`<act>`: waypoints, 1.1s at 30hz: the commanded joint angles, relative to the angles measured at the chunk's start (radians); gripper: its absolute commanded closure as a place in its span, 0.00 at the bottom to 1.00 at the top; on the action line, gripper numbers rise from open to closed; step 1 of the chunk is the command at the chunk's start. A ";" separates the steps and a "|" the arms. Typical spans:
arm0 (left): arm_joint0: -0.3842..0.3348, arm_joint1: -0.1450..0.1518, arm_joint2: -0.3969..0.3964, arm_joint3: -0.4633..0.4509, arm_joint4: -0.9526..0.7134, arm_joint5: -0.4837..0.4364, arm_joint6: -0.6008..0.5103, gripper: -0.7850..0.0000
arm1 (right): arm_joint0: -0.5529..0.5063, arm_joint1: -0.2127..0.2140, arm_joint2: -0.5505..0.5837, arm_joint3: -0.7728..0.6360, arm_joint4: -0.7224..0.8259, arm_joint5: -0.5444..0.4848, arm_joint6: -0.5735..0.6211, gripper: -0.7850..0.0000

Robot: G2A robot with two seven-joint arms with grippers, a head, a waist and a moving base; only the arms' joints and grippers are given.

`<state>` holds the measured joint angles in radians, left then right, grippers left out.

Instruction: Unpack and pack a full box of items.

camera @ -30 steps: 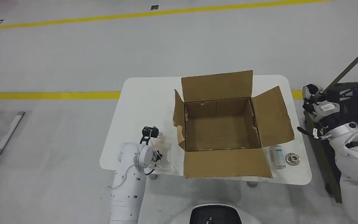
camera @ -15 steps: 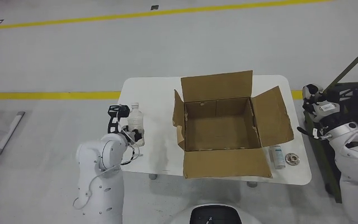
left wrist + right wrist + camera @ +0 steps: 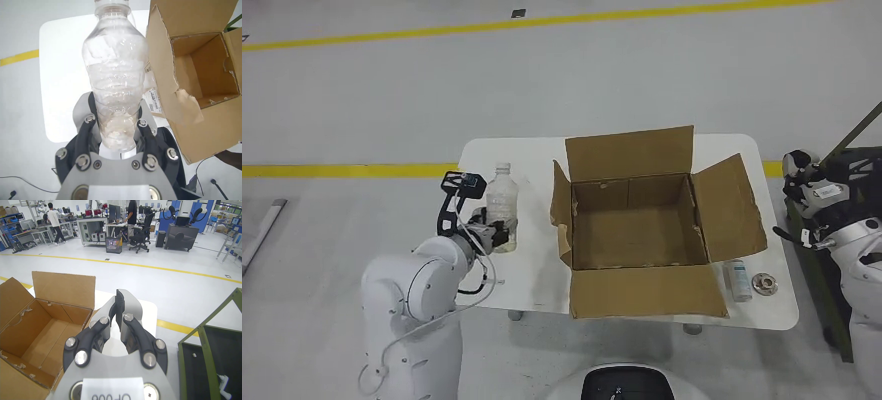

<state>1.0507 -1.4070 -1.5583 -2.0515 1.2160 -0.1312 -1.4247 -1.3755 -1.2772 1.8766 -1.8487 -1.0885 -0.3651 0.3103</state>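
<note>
Okay, holding the bottle (image 3: 115, 66) by its base in the left gripper (image 3: 117, 121), clamped snug, neck pointing away from the wrist. Hangs over the table (image 3: 537, 160) just left of the box (image 3: 632, 190), maybe lifted clear. Looks like a rightward carry next. Right gripper (image 3: 118, 302) pinched closed, empty, well off right.

Bottle (image 3: 502, 200) (in left claw (image 3: 116, 113)) nearer box (image 3: 647, 290)
</note>
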 commanded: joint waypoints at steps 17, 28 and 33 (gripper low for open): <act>-0.098 0.038 -0.121 0.230 0.234 0.099 0.077 1.00 | 0.000 0.000 0.000 0.000 0.000 0.000 0.000 1.00; -0.163 0.037 -0.077 0.174 -0.091 0.078 -0.051 1.00 | 0.000 0.000 0.000 0.000 0.000 0.000 0.000 1.00; -0.192 0.039 -0.028 0.116 -0.216 0.066 -0.083 1.00 | 0.000 0.000 0.000 0.000 0.000 0.000 0.000 1.00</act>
<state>0.8652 -1.3682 -1.5994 -1.9215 1.0206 -0.0664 -1.5056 -1.3755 -1.2772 1.8766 -1.8487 -1.0885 -0.3651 0.3103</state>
